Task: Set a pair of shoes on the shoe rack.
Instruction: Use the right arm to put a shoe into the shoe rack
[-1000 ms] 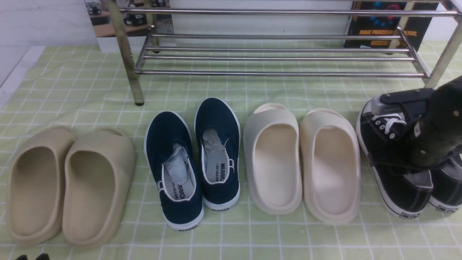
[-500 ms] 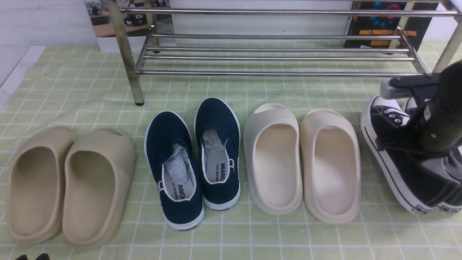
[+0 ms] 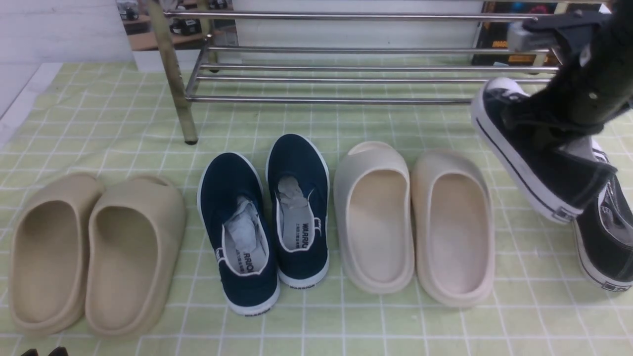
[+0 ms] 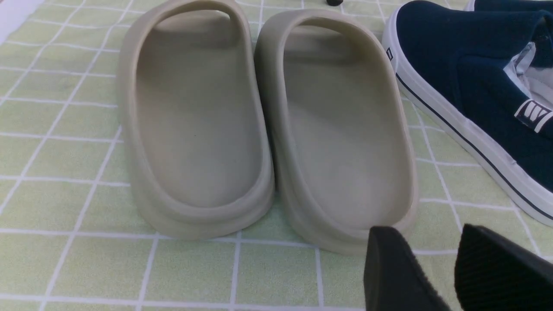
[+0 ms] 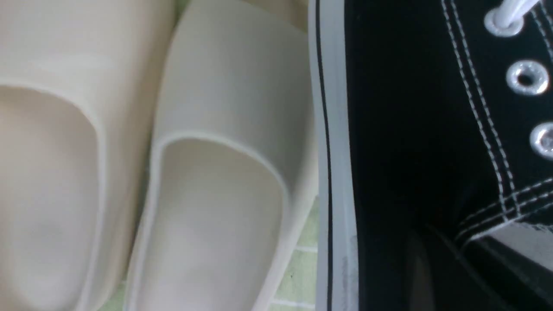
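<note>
One black canvas sneaker with a white sole hangs tilted in the air at the right, toe toward the shoe rack. My right gripper is shut on its upper edge near the laces. The right wrist view shows that sneaker's black side and eyelets close up. The other black sneaker rests on the cloth below it, at the right edge. The chrome rack's lower rails stand just beyond the raised toe. My left gripper hovers open in front of the tan slides, holding nothing.
A row of footwear lies on the green checked cloth: tan slides at the left, navy slip-ons, and cream slides next to the held sneaker. A dark box stands behind the rack's right end.
The right gripper closed on the sneaker and lifted it off the cloth, up and toward the rack. Its partner stays on the cloth. The left arm has not moved.
</note>
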You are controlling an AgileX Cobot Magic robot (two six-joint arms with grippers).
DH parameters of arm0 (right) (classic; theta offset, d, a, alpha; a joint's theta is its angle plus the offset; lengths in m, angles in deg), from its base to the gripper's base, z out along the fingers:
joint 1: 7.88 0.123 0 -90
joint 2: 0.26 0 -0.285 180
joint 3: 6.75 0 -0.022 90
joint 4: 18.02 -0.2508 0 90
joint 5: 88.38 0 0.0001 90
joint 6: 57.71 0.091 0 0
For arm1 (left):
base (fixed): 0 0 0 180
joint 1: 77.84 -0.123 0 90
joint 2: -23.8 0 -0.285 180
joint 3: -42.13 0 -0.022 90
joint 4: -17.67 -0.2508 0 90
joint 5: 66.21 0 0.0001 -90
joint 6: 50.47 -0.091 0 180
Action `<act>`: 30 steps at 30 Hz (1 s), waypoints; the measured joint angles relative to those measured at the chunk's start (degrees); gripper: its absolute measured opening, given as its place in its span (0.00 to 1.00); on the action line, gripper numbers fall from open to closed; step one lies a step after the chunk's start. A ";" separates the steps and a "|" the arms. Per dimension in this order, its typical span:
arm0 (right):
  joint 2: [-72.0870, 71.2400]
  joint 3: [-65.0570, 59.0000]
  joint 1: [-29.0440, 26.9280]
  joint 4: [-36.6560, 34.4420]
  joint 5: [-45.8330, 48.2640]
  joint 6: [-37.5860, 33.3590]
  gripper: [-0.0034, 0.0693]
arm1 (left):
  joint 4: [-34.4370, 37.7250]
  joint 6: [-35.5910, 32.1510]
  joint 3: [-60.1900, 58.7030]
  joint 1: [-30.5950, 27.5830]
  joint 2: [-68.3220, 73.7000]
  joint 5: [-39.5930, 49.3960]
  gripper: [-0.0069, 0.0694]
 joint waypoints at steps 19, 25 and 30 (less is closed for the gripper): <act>29.71 37.83 1.48 7.94 -1.01 -0.05 0.12 | 0.00 0.00 0.00 0.00 0.00 0.00 0.40; 35.71 44.42 1.13 10.90 -3.05 -0.05 0.12 | 0.00 0.00 0.00 0.00 0.00 0.00 0.40; 37.19 45.96 1.19 11.39 -5.19 -2.21 0.12 | 0.00 0.00 0.00 0.00 0.00 0.00 0.40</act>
